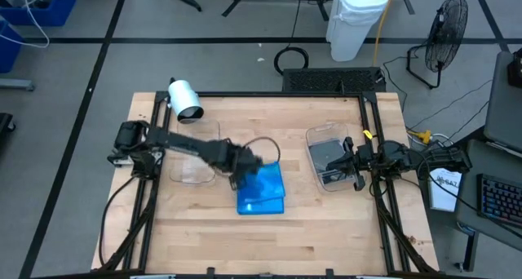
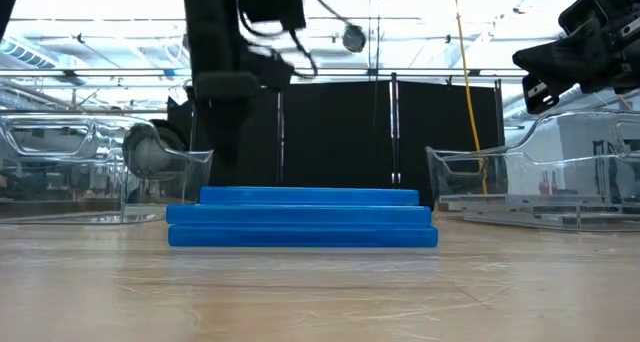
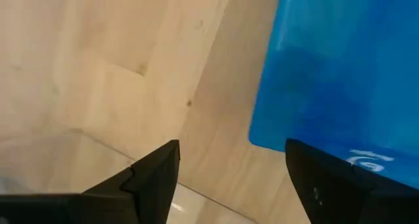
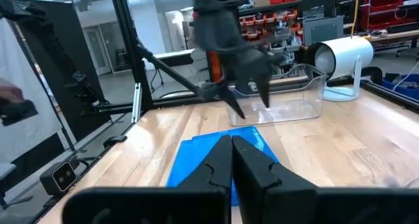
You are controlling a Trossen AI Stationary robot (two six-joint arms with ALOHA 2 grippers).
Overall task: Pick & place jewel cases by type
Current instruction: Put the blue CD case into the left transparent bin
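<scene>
Blue cases (image 1: 262,191) stacked mid-table, sorted apart from grey ones in right tub (image 1: 328,158). Left gripper (image 3: 229,178) spread wide, empty, above stack's far-left corner by left tub (image 1: 193,163). Right gripper (image 4: 232,160) shut, empty, parked over right tub. Stack count unclear; grey cases hard to make out.

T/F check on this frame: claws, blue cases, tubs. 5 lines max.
1. The left claw is open, holding nothing. True.
2. The blue jewel cases lie inside a clear tub. False: they are stacked on the bare table, between the tubs.
3. The right claw is shut and empty. True.
4. The right tub is empty. False: dark cases lie in it.
5. The left claw hovers at the blue stack's edge. True: the left wrist view shows the stack beside one finger.
</scene>
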